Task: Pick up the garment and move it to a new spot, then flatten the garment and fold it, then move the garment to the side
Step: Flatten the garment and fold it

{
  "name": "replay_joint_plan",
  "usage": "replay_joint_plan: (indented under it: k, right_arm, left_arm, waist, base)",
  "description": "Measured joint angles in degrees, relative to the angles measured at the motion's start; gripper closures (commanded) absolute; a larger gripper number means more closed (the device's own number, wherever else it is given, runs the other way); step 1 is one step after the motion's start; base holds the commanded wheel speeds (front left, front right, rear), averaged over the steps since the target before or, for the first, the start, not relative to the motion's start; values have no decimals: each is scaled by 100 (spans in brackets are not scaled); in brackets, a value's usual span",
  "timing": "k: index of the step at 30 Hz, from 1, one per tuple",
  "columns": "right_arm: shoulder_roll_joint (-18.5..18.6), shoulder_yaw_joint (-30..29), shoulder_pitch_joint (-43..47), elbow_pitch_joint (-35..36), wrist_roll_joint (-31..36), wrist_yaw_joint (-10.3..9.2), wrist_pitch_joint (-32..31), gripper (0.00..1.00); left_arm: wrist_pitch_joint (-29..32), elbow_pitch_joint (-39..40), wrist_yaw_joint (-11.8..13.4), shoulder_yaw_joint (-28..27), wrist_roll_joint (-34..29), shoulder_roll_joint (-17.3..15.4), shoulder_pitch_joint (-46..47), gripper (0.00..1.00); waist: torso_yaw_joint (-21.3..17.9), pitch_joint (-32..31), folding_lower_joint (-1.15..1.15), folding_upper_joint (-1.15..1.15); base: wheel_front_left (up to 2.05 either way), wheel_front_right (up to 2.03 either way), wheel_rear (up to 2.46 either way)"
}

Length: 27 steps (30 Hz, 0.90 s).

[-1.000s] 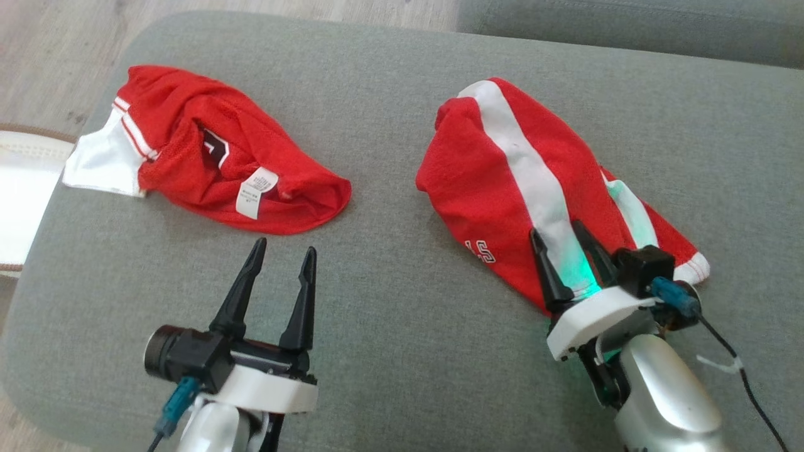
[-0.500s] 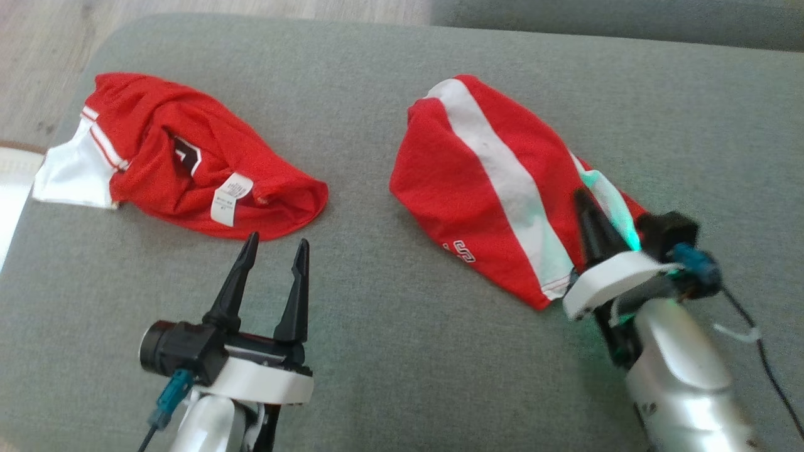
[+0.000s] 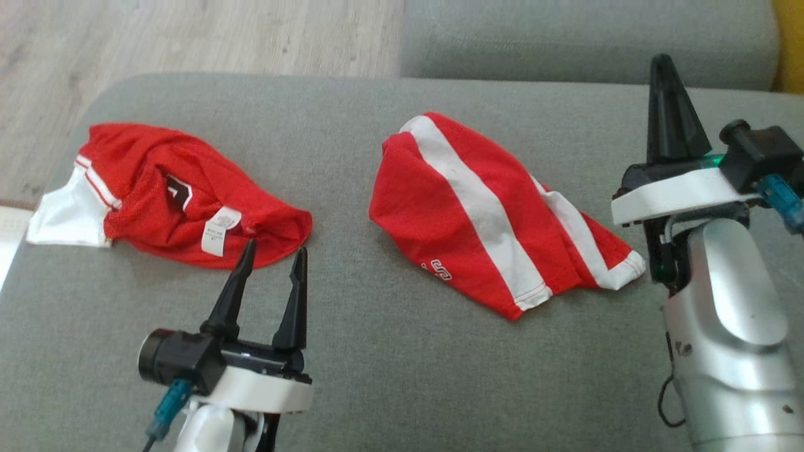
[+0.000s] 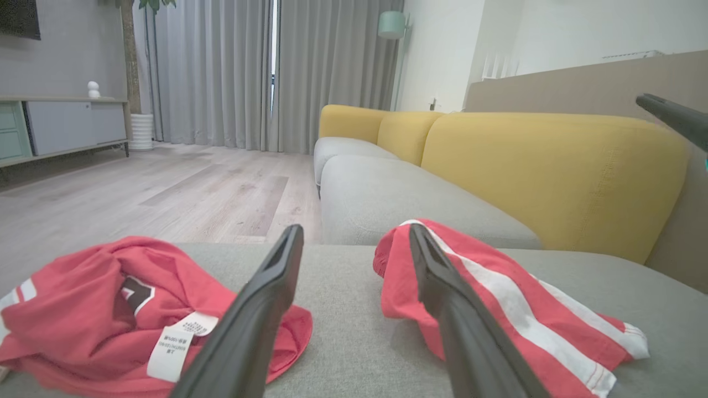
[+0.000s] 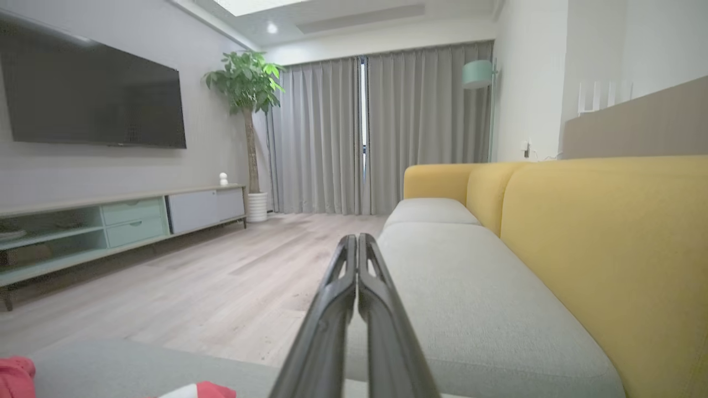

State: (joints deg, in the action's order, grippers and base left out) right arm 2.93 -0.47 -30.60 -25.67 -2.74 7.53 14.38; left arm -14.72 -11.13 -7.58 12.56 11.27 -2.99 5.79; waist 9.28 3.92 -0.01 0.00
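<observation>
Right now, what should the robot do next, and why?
Probably open the right gripper and lower it to the right end of the striped garment. The left gripper's jaws stand open, pointing at the near edge of the crumpled shirt, which lies bunched up. The right gripper is shut, empty and raised beside the striped garment, which isn't spread out flat yet.

Two garments lie on the seat cushion before me, well apart from each other. The left garment is at the far left, close to the cushion's edge. The right garment is about in the middle. My left gripper is over the cushion, just on the near side of the left garment. My right gripper is to the right of the right garment, apart from it. Beyond lie another cushion and, at the far left, the floor.
</observation>
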Motion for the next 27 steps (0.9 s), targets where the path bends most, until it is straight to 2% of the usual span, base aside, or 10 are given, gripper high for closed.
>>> replay_joint_plan:
  k: [5,11,16,17,18,27]
  right_arm:
    - [-2,371,532,492,-390,0,1,100]
    - [-8,762,1987,1050,-764,0,1,100]
    - [-16,865,2894,1491,-1055,0,0,100]
    - [-18,866,3020,1572,-1026,0,0,67]
    - [-19,859,3107,1630,-1040,0,0,0]
    - [-19,799,3089,1786,-1073,0,0,0]
  left_arm:
    - [0,230,0,54,-1,1,-151,0]
    - [0,302,0,60,-27,1,-322,0]
    - [0,333,0,47,-34,1,-542,0]
    - [0,345,0,40,-34,0,-577,0]
    - [0,365,0,36,-33,0,-605,0]
    - [0,399,0,64,-32,1,-599,0]
  waist:
    - [-76,-209,0,0]
    - [-242,-367,0,0]
    - [-414,-451,-1,0]
    - [-444,-454,-1,0]
    - [-470,-452,0,0]
    - [-473,-334,0,0]
  base:
    - [0,0,0]
    - [0,0,0]
    - [0,0,0]
    - [0,0,0]
    - [0,0,0]
    - [0,0,0]
